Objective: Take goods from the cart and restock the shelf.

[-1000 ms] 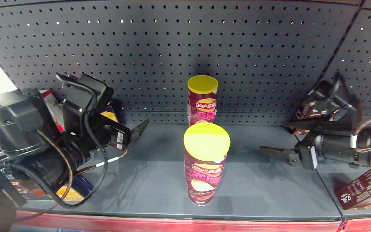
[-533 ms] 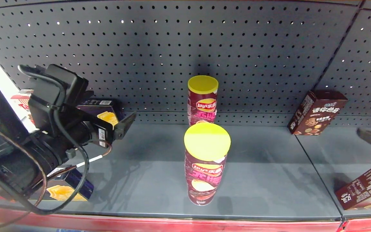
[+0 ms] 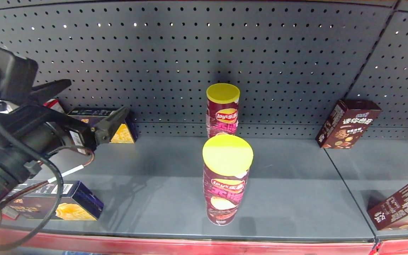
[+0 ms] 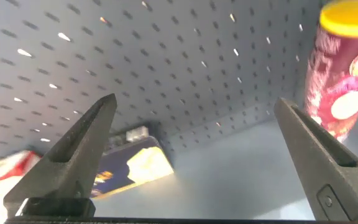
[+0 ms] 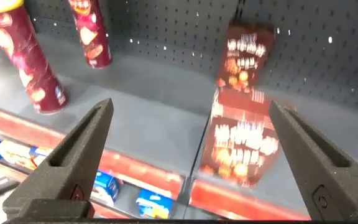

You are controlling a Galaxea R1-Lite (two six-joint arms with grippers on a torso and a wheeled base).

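Observation:
Two maroon chip cans with yellow lids stand upright mid-shelf, the front can [image 3: 227, 180] before the rear can [image 3: 222, 110]. My left gripper [image 3: 83, 106] hangs open and empty at the shelf's left end, well left of both cans, above the dark blue boxes. The left wrist view has its fingers [image 4: 73, 155] spread wide, with a chip can [image 4: 344, 68] off to one side. My right gripper [image 5: 194, 155] is open and empty out in front of the shelf edge, with the front can [image 5: 27, 59], the rear can [image 5: 92, 31] and two brown boxes beyond it.
Dark blue snack boxes lie at the rear left [image 3: 119, 125] and front left [image 3: 58, 205] of the grey shelf [image 3: 289, 198]. Brown cookie boxes stand at the rear right [image 3: 347, 122] and front right [image 3: 398, 205]. A pegboard wall [image 3: 190, 53] backs the shelf, and a red strip [image 3: 190, 246] edges its front.
The left arm has drawn back to the left and upward, uncovering the blue boxes. The right arm has pulled out of the head view to the right, uncovering the rear brown box.

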